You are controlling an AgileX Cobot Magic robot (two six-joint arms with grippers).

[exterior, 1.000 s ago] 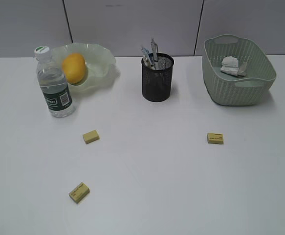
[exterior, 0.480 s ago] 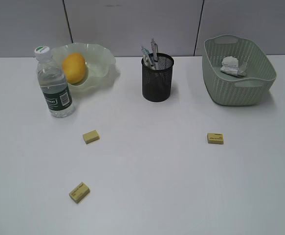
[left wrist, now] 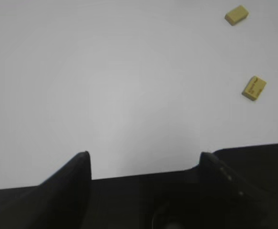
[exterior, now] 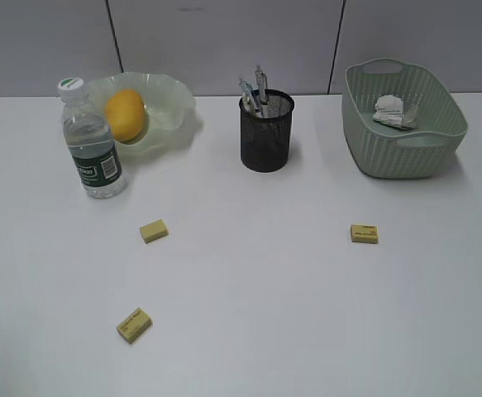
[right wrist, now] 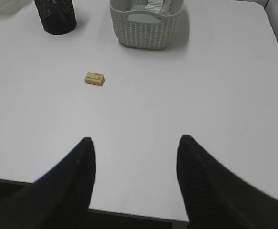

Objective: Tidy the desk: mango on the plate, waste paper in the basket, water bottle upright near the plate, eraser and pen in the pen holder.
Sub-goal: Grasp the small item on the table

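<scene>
Desk [exterior: 307, 314], smooth white, bears three small yellow block erasers [exterior: 153, 231].

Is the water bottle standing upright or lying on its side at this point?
Upright. The water bottle stands on its base on the desk, cap on top, just in front-left of the plate holding the mango.

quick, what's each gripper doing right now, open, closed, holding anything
Left gripper: open, holding nothing.
Right gripper: open, holding nothing.
</scene>
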